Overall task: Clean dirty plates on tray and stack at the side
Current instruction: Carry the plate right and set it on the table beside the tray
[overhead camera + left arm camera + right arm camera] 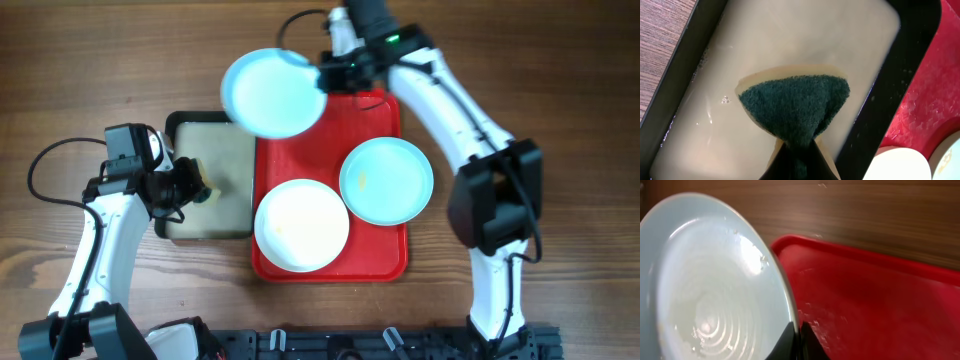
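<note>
Sponge (795, 107) over blk-rimmed beige tray (222, 150); wood table (585, 60).

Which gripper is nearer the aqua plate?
Right. The right gripper, shut on a pale blue plate, is at the red tray's far edge beyond the aqua plate; the left gripper, holding a sponge, is over the beige tray.

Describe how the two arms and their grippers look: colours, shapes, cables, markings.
Both are built alike: the left arm and right arm have smooth white shells between bulky black joints. The left gripper and right gripper are black. Thin black cables loop off each, left cable and right cable. A green light glows near the right wrist. No readable markings.
</note>
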You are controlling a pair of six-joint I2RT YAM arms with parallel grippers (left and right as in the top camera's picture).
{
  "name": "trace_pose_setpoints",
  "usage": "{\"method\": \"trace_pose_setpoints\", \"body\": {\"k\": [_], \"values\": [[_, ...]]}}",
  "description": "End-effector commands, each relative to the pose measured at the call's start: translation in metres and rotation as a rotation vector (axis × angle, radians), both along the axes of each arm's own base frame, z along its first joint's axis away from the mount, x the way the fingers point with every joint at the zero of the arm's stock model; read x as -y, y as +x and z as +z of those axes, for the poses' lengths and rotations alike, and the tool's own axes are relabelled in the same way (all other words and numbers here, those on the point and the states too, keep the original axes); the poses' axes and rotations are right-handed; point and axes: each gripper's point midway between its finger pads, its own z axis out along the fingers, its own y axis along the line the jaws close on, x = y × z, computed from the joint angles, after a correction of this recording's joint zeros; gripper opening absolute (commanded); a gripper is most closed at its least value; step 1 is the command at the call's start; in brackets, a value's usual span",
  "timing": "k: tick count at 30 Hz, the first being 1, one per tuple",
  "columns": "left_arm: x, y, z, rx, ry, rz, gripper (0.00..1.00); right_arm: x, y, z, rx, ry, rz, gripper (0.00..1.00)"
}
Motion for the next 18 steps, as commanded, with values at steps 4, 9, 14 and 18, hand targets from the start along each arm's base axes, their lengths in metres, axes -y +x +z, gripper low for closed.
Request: {"method": "trace_pose_setpoints", "body": {"k": [4, 9, 14, 18], "values": [[0.002, 0.002, 0.002, 0.015, -0.010, -0.005, 0.05, 0.139, 0.020, 0.001, -0.140, 0.018, -0.230, 0.04], [0.002, 0.002, 0.003, 0.015, -0.010, -0.005, 0.06, 0.248, 0.002, -0.013, -0.253, -0.064, -0.385, 0.04], [0.002, 0.003, 0.003, 0.019, -0.009, -0.005, 0.06, 0.338, -0.041, -0.031, -0.391, -0.303, -0.533, 0.05], [0.002, 0.002, 0.003, 0.018, -0.009, -0.005, 0.06, 0.375, -0.051, -0.034, -0.420, -0.465, -0.657, 0.05]]}}
